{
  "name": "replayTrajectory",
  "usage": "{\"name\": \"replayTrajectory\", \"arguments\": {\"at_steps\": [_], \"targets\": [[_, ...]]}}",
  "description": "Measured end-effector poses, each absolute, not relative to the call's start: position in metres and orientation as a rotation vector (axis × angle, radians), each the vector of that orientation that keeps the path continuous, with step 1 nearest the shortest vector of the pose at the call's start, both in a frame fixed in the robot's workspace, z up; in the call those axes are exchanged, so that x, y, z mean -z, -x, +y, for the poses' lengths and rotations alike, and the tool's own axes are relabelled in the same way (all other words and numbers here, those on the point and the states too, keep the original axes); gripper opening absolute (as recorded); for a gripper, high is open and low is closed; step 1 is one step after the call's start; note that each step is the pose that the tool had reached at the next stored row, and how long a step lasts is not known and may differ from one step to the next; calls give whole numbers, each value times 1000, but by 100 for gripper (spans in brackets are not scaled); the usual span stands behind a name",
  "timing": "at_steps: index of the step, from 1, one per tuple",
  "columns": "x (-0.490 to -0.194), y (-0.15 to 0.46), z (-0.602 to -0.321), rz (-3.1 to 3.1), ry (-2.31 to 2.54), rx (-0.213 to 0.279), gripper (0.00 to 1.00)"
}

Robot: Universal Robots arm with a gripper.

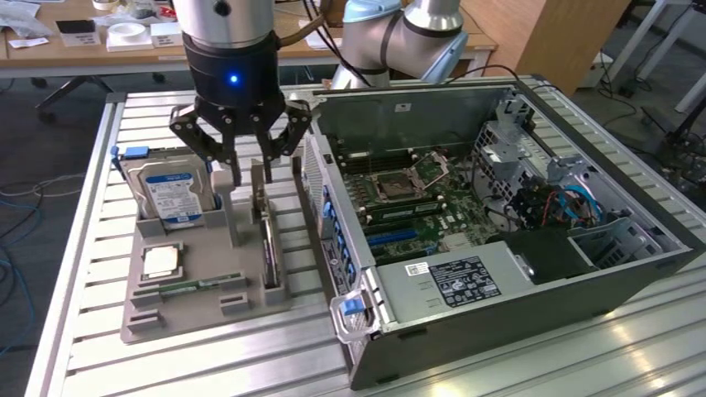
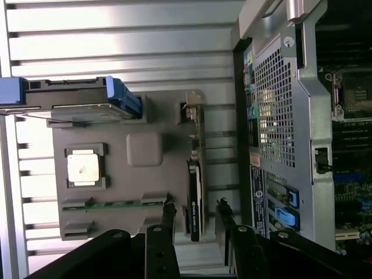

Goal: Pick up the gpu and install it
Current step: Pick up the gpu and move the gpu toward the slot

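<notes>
Ribbed aluminium table (image 1: 78, 331), bright and grooved, carries everything; the gpu (image 1: 266, 240), a thin dark card with a narrow silver bracket at one end, stands on edge in a slot of the matte grey holder (image 1: 193, 310). Over it hangs the gripper (image 1: 254, 169), its black linked fingers spread wide to either side of the card's upper edge, apart from both faces and grasping nothing.

The risks, as I judge them: the card is slim and smooth-faced, so a squeeze off centre could tilt it in its slot or let it slip; the finger on the case side sits close to the perforated steel rear panel (image 2: 273, 99) and could clip it; the bracket might snag the holder.

In the exterior view, the silver hard drive (image 1: 171, 194) with its blue label stands at nine o'clock of the gpu; at seven o'clock lie the square metal-lidded CPU (image 1: 161, 262) and the green memory stick (image 1: 198, 285); at three o'clock the open computer case (image 1: 518, 281) shows its green motherboard (image 1: 419, 207).
</notes>
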State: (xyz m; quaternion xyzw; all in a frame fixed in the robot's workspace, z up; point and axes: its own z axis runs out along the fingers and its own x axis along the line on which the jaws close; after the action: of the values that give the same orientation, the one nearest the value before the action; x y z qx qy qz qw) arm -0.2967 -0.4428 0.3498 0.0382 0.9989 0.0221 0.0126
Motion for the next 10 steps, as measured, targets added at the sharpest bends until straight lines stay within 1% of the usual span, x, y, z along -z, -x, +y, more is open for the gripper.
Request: {"name": "replayTrajectory", "arguments": {"at_steps": [10], "targets": [[-332,297,-443,3113,-119,-69,42]]}}
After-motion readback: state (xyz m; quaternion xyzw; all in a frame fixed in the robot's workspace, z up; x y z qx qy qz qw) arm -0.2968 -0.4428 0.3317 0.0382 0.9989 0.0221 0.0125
